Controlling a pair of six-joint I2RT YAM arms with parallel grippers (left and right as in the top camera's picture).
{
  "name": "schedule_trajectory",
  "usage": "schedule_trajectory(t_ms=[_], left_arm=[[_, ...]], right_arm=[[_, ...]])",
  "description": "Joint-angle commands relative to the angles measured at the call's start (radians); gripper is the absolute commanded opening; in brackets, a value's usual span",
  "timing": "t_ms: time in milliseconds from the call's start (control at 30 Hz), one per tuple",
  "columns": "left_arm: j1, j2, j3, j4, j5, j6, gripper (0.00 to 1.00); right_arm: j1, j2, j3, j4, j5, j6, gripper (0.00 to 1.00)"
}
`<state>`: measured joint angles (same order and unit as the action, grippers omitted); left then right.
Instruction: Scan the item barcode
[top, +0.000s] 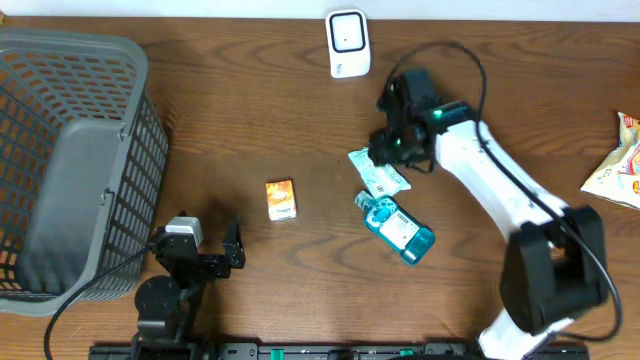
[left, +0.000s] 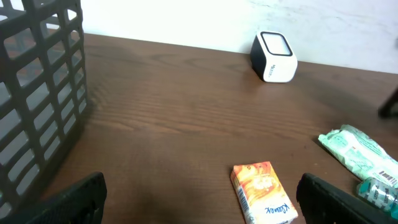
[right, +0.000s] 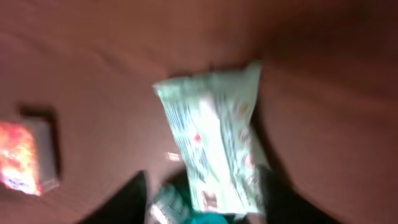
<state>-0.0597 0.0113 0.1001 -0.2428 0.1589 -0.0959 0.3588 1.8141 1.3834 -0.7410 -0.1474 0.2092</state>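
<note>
Far left, a grey basket stands on the dark wood-grain counter; beside it the left hand is spread wide, holding and touching nothing. Centre, an orange carton lies flat, its blue script illegible, and the white scanner sits at the far edge before a pale wall. Right of centre, the right hand hangs over the pale green packet, fingers parted either side of it, grip released; a blue bottle touches the packet, and a snack bag lies far right.
</note>
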Motion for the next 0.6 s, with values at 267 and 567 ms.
schedule_trajectory(t_ms=[267, 567], left_arm=[[0.002, 0.000, -0.014, -0.032, 0.013, 0.017, 0.98], [0.002, 0.000, -0.014, -0.032, 0.013, 0.017, 0.98]], right_arm=[[0.003, 0.092, 0.008, 0.031, 0.088, -0.193, 0.99], [-0.098, 0.188, 0.008, 0.033, -0.266, -0.476, 0.99]])
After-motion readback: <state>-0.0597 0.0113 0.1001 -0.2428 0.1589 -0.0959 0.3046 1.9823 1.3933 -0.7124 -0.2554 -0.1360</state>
